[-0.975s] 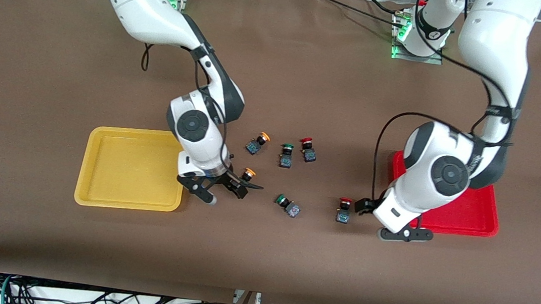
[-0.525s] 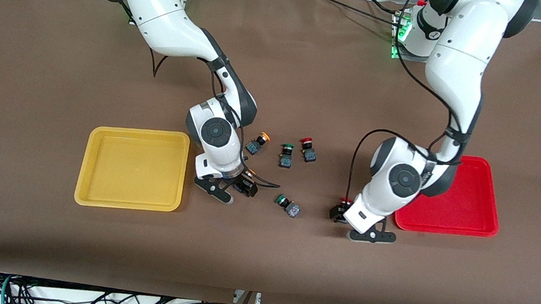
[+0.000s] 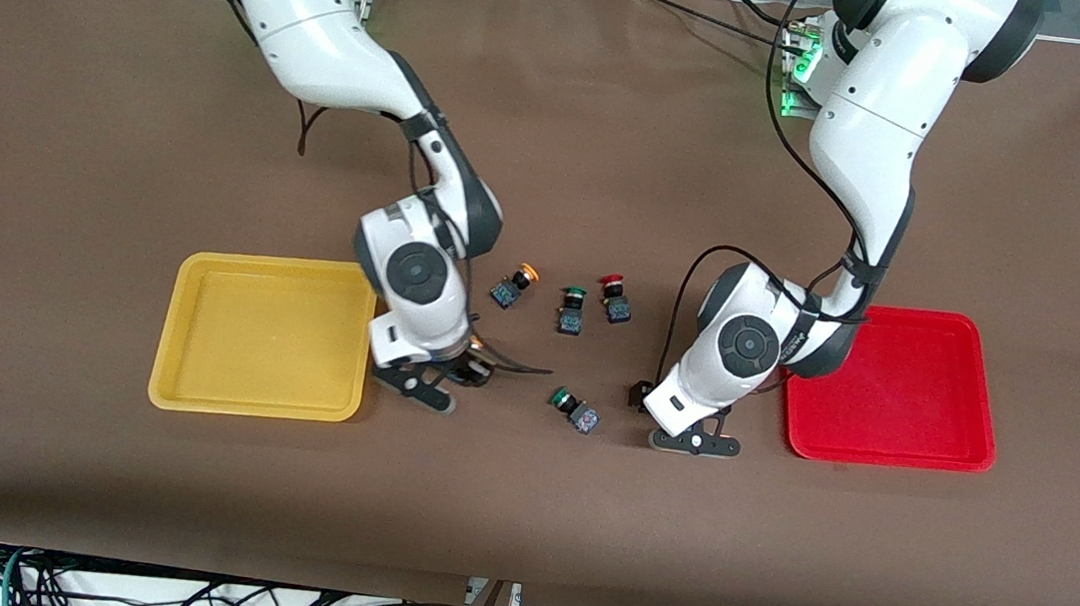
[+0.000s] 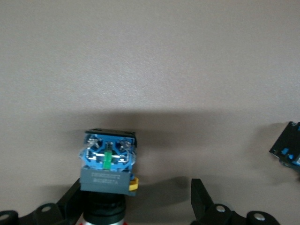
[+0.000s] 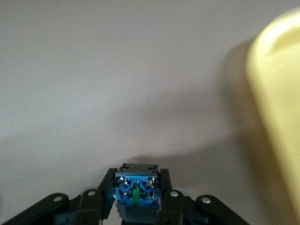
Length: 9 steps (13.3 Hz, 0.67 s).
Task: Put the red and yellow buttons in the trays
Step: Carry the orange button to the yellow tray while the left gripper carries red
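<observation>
2 trays (image 3: 255,406), 4 loose buttons (image 3: 513,286)

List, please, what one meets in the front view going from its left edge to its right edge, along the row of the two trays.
yellow tray → right claw → green-capped button → left claw → red tray

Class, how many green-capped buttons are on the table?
2. One green button lies between the orange button and the red button; the other lies nearer the camera. The right gripper grips a button with cap hidden; so is the one at the open left gripper.
</observation>
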Motion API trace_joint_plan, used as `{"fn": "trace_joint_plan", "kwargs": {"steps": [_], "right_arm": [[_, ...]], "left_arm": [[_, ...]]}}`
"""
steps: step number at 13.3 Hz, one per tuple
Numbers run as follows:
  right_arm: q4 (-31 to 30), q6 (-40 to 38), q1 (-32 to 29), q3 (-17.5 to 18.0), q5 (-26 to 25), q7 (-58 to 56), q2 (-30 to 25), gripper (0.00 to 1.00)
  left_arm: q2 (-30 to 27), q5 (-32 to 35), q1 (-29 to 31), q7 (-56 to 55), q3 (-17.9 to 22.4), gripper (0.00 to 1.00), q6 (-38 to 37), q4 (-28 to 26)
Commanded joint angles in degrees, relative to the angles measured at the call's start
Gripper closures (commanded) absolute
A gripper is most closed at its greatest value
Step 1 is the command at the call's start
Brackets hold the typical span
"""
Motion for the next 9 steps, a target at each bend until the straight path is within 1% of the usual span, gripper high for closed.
{"fn": "trace_joint_plan", "kwargs": {"steps": [1, 2, 3, 4, 6, 9], "right_arm": [[-0.38, -11.25, -9.88, 1.74, 4.59, -19.94, -6.29, 1.00], [-0.56, -13.38, -12.53, 1.48, 4.61, -26.11, -6.47, 1.00], [-1.17, -16.01, -14.99, 1.30, 4.61, -30.96, -6.65, 1.00], [-2.48, -18.12, -17.54, 1.04, 4.43, -33.36, -6.65, 1.00], [-5.55, -17.45, -22.72, 0.68, 4.25, -35.48, -6.13, 1.00], [-9.78, -14.38, -25.82, 0.68, 4.34, -38.21, -5.86, 1.00]], "left_arm": [[-1.38, -0.52, -0.24, 0.72, 0.73, 0.87, -0.73, -0.72], [-2.08, -0.52, -0.15, 0.73, 0.73, 0.98, -1.26, -0.81], [-2.96, -0.52, 0.28, 0.73, 0.82, 1.00, -2.83, -0.46], [-4.19, -0.52, 0.46, 0.64, 1.08, 1.00, -4.59, -0.11], [-8.40, -0.52, 1.86, 1.07, 2.83, 1.00, -10.38, 0.07], [-13.33, -0.52, 7.21, 10.62, 2.93, 1.00, -19.61, 0.16]]}}
